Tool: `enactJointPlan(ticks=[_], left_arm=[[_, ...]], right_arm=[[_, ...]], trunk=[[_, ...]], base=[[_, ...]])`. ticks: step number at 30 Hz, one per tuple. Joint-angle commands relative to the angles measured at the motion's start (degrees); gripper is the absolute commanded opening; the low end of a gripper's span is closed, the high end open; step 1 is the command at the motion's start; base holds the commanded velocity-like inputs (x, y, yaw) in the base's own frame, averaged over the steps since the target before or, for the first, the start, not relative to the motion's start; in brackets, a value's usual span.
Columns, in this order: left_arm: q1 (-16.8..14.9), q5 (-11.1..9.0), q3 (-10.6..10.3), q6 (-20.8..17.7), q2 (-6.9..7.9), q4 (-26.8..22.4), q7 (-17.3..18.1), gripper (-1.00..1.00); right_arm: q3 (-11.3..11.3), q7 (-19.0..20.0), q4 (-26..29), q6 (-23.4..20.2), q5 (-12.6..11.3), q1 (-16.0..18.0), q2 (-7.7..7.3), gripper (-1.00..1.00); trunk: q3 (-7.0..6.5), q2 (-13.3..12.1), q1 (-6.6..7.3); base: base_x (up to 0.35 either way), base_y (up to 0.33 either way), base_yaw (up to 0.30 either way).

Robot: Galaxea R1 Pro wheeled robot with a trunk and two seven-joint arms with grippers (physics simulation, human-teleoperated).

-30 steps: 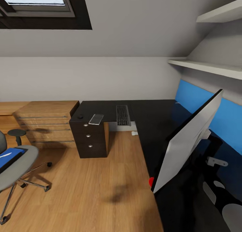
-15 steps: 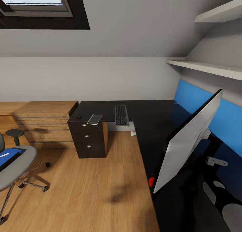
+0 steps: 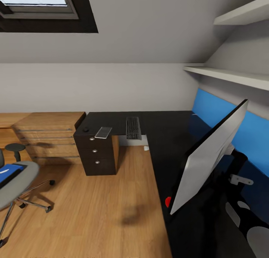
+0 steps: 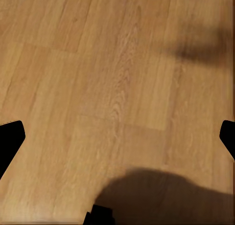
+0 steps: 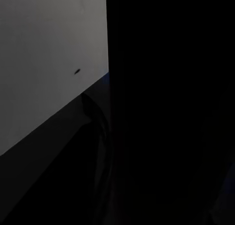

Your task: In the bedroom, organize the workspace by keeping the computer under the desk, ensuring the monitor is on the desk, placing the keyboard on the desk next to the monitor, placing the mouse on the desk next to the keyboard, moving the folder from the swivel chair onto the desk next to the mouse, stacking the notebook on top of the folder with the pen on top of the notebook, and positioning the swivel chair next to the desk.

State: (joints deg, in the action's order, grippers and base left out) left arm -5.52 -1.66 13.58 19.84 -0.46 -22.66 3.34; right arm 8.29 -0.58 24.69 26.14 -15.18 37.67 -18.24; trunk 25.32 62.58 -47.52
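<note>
Black-topped L-shaped desk (image 3: 168, 127) along the right wall and the far wall, blue back panel behind it, black drawers with 3 round silver knobs under its far-left end. Monitor (image 3: 209, 157) held up by my right arm in front of the near stretch of the desk, tilted and seen almost edge-on, pale back turned this way, small red dot at its lower corner. Keyboard (image 3: 133, 128) flat on the far stretch of the desk, near the inner corner; a small grey slab (image 3: 103, 132) and a small dark round thing (image 3: 86, 129) to its left, above the drawers — too small to name. Light wooden drawer unit (image 3: 48, 136) just beside the black drawers. Swivel chair (image 3: 16, 179) at the far left on the wooden floor (image 3: 93, 209), well apart from the desk, cut by the picture's edge, with the blue folder (image 3: 8, 172) lying on its seat. Left claw (image 4: 117, 137) over bare floorboards in the left wrist view, 2 dark fingertips (image 4: 9, 137) at opposite edges — spread wide, gripping nothing. Right wrist view mostly dark beside a pale surface; right claw itself impossible to make out there.
</note>
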Motion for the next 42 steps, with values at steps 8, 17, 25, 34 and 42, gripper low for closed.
enactJointPlan(ticks=[8,17,25,34,42], left_arm=[[0.0,-0.2,0.3,0.1,0.01,0.0,0.3,1.00],[0.0,-0.2,0.3,0.1,0.02,0.0,0.3,1.00],[0.0,-0.3,0.3,0.1,0.02,0.0,0.3,1.00],[0.0,-0.3,0.3,0.1,0.10,0.0,0.3,1.00],[0.0,-0.4,0.4,0.1,0.18,0.0,0.3,1.00]], right_arm=[[-0.4,0.0,-0.4,0.3,-1.5,0.0,-0.06,-1.00],[-0.4,-0.1,-0.5,0.3,-1.3,0.0,-0.04,-1.00],[-0.4,-0.1,-0.5,0.3,-1.2,0.0,-0.04,-1.00],[-0.4,-0.1,-0.5,0.3,-1.2,0.0,-0.04,-1.00],[-0.4,-0.1,-0.5,0.2,-1.3,0.0,-0.04,-1.00]], trunk=[[0.07,0.0,0.00],[0.07,0.0,0.00],[0.07,0.0,0.00],[0.07,0.0,0.00],[0.07,0.0,0.00]], base=[[-0.016,-0.057,0.000],[-0.079,-0.080,0.000],[-0.027,-0.027,0.000],[-0.002,-0.002,0.000],[0.000,0.000,0.000]])
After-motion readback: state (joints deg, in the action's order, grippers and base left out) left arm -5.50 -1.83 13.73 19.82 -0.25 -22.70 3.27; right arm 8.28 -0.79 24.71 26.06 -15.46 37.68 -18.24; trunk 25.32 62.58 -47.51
